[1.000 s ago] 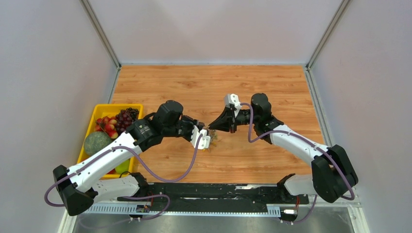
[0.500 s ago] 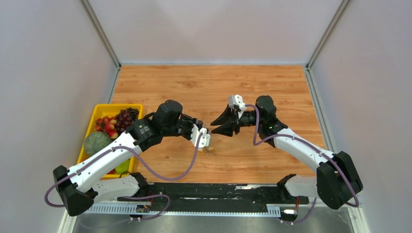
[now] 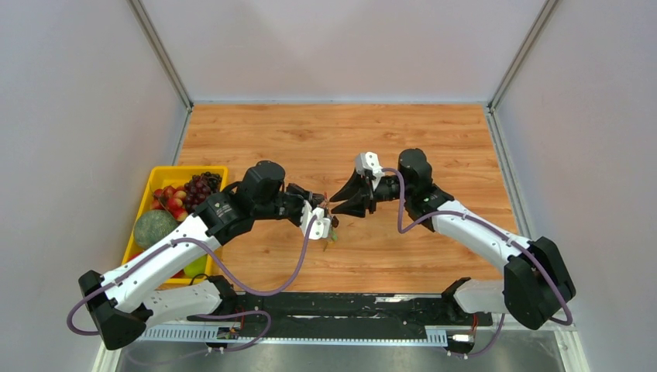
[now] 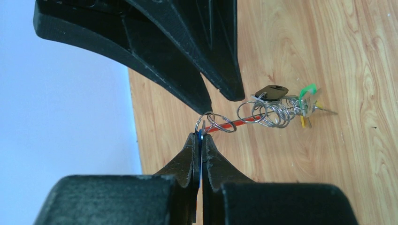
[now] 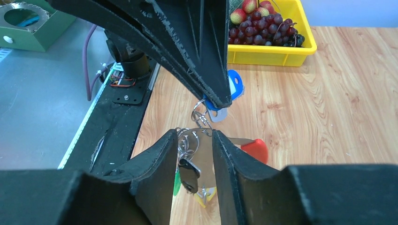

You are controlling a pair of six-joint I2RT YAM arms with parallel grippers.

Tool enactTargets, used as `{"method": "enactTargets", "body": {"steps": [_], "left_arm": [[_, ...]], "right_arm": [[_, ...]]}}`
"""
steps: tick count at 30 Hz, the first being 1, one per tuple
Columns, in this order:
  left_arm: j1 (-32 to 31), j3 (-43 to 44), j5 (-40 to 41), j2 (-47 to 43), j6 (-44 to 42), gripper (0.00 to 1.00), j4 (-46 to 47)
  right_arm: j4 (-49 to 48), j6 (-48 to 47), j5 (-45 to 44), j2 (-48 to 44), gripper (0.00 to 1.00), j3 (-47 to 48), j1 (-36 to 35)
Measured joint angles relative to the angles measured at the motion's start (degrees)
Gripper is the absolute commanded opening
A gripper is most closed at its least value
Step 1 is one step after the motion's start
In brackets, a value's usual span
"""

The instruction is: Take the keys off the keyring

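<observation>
My left gripper (image 4: 201,136) is shut on the blue-headed key (image 5: 232,86) and holds the bunch above the table. The keyring (image 4: 270,112), a cluster of silver rings with a red-headed key (image 5: 256,149), hangs from that key. A black-headed key (image 5: 188,173), a green one (image 4: 307,89) and a yellow one (image 5: 206,194) dangle from the rings. My right gripper (image 5: 194,140) is open, with a finger on each side of the ring cluster. In the top view the left gripper (image 3: 324,208) and right gripper (image 3: 338,208) meet tip to tip over the table's middle.
A yellow bin (image 3: 166,174) with grapes, strawberries and a melon (image 3: 155,227) stands at the left edge of the wooden table (image 3: 434,132). It also shows in the right wrist view (image 5: 277,47). A black rail runs along the near edge.
My right gripper pulled back to the right and opened, then came back left to the bunch, still open. My left gripper kept hold of the blue key and shifted slightly left.
</observation>
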State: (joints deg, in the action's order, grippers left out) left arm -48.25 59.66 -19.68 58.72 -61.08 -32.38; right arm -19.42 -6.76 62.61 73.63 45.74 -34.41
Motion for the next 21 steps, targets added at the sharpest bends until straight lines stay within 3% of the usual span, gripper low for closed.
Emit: {"method": "enactTargets", "body": {"steps": [6,14,21], "left_arm": [[0.0,0.0,-0.7,0.0,0.0,0.0,0.0],[0.1,0.0,-0.8,-0.1,-0.2,0.0,-1.2],[0.1,0.0,-0.8,-0.1,-0.4,0.0,-1.3]], "right_arm": [[0.1,-0.2,-0.5,0.4,0.34,1.0,-0.2],[0.8,-0.7,-0.7,1.7,0.04,1.9,-0.8],[2.0,-1.0,-0.7,2.0,0.0,2.3,-1.2]]}}
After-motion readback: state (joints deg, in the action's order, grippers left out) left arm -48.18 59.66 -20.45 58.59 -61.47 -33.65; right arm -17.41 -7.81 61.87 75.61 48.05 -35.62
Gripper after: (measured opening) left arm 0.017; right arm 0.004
